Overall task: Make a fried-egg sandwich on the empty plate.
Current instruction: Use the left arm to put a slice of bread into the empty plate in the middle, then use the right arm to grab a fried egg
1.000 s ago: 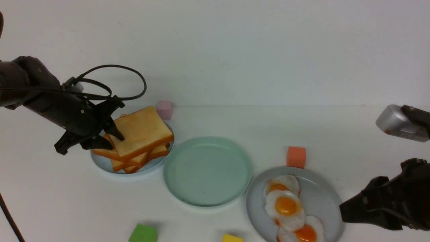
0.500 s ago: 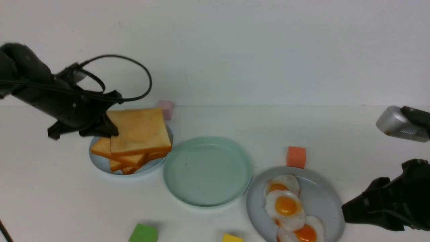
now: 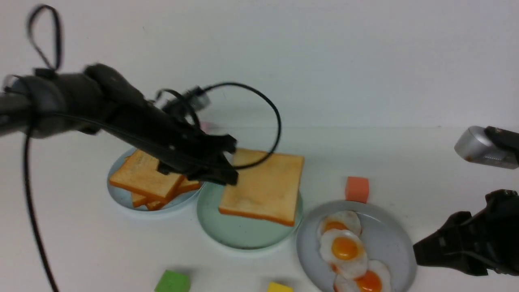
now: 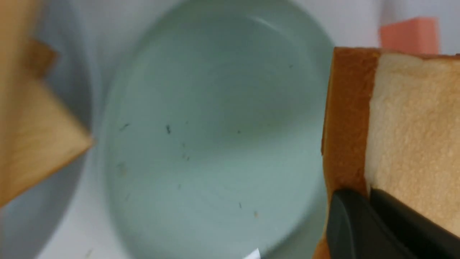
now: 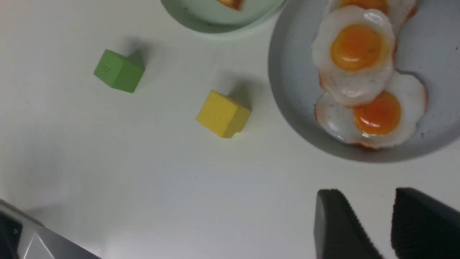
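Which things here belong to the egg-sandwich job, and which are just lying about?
Job:
- toast slice, held by left gripper over mint-green plate
- toast pile on pale-blue plate
- fried eggs on grey-blue plate

Lying about:
- orange cube
- green cube
- yellow cube

No text, label, brand, number or sign can be read anywhere. Nothing legible is shown in any view.
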Robot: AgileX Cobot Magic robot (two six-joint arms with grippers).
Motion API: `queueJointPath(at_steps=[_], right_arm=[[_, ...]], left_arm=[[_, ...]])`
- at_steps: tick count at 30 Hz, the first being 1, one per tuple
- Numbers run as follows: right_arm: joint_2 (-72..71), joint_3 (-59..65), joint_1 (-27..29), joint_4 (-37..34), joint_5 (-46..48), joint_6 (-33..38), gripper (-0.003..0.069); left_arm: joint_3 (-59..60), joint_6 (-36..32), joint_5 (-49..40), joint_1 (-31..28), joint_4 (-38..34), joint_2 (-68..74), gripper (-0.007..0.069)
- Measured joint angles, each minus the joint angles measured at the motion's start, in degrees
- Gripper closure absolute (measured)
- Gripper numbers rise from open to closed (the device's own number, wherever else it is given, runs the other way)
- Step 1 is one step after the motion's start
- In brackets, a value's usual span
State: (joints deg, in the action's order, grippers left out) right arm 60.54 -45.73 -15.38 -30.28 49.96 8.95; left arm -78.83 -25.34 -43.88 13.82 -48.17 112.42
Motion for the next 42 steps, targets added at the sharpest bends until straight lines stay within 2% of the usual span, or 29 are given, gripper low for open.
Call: queueJointPath(at_steps=[10, 19, 26, 32, 35, 38, 42], right_arm=[[0.0, 0.0, 0.0, 0.0, 0.0, 0.0, 0.0403], [0.0, 0.0, 0.0, 0.0, 0.1, 0.0, 0.0403], [0.0, 0.0, 0.0, 0.0, 0.1, -0.1, 0.0401], [0.0, -0.1, 0.0, 1.8, -0.3, -0.5, 0.0356], [0.0, -0.6, 0.0, 4.8, -1.1, -1.7, 0.0306], [0.2, -1.4, 0.0, 5.2, -2.0, -2.7, 0.0274], [2.3, -1.5, 0.0, 3.0, -3.5, -2.7, 0.0263]], left_arm=[[0.0, 4.4, 4.9, 0.5, 3.3, 4.9, 0.0620], [0.0, 13.1, 8.0, 0.5, 11.9, 4.9, 0.0617], [0.0, 14.4, 7.4, 0.5, 12.4, 4.9, 0.0589], [0.0, 14.6, 4.9, 0.5, 12.8, 4.4, 0.0471], [0.0, 14.6, 4.0, 0.5, 14.6, 2.1, 0.0359], [0.0, 14.9, 2.8, 0.5, 17.4, -1.5, 0.0285], [0.0, 16.3, 0.7, 0.5, 21.3, -6.5, 0.0261]])
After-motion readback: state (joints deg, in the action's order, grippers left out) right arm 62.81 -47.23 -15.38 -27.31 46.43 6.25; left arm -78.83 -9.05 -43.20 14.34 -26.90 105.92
